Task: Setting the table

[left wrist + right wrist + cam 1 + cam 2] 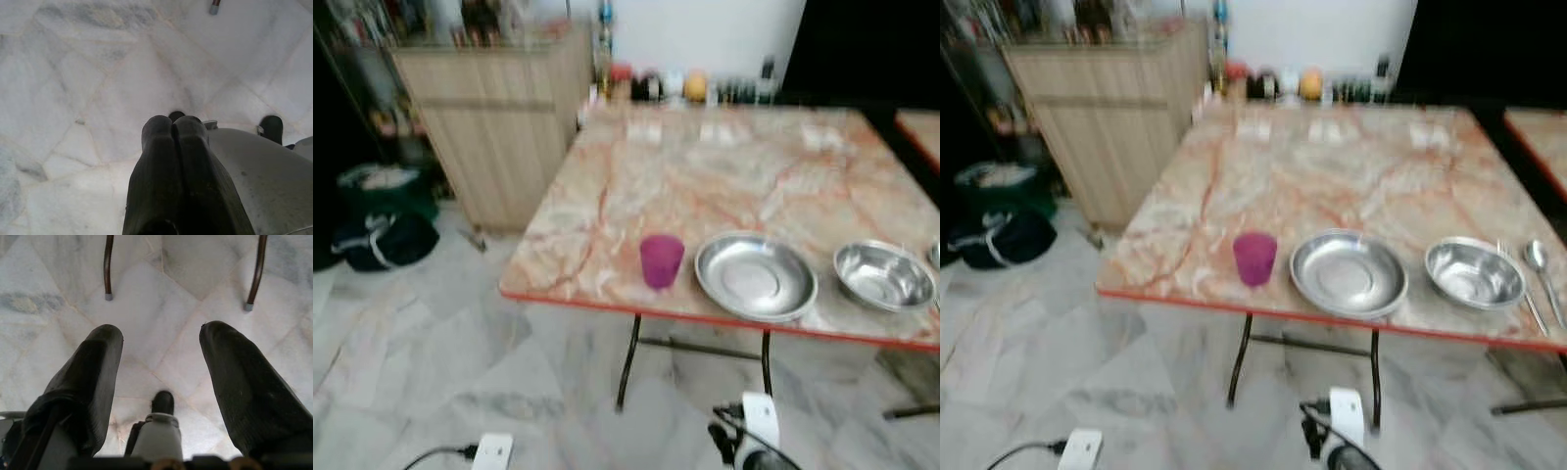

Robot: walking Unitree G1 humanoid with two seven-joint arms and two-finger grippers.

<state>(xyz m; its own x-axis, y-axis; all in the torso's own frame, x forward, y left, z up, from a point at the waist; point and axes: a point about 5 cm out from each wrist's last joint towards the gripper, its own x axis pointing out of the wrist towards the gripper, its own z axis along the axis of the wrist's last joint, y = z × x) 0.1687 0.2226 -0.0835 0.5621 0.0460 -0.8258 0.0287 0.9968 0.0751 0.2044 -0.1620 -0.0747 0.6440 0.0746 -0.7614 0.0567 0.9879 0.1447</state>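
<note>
A: What's laid out on the desk [724,166] so far?

B: Along the near edge, from the robot's left: a purple cup [661,260], then a shallow steel plate [755,277] just beside it, then a steel bowl [883,275]. In the right eye view a spoon [1537,258] and what may be a second utensil lie just past the bowl, though it's too blurred to be sure.

A: How would those handle, do you think?

B: The cup looks like thin plastic, so light and easy to tip; I'd pinch it across the wall near the rim, gently. The plate and bowl are stiff and hard but polished, so probably slippery. The rolled rim is the obvious place to grip, one finger over and one under. The spoon lies flat, which makes it awkward to pick off the marble; the handle is the part to go for.

A: And the arms?

B: Both hang low over the marble floor [88,98]. The left gripper [173,128] has its fingers [156,147] pressed together with nothing between them. The right gripper [161,350] has its fingers [93,377] spread wide, also carrying nothing, with the desk's legs [108,264] visible beyond

A: So nothing is in hand?

B: Right, neither touches any tableware; my guess is an approach comes first
</note>
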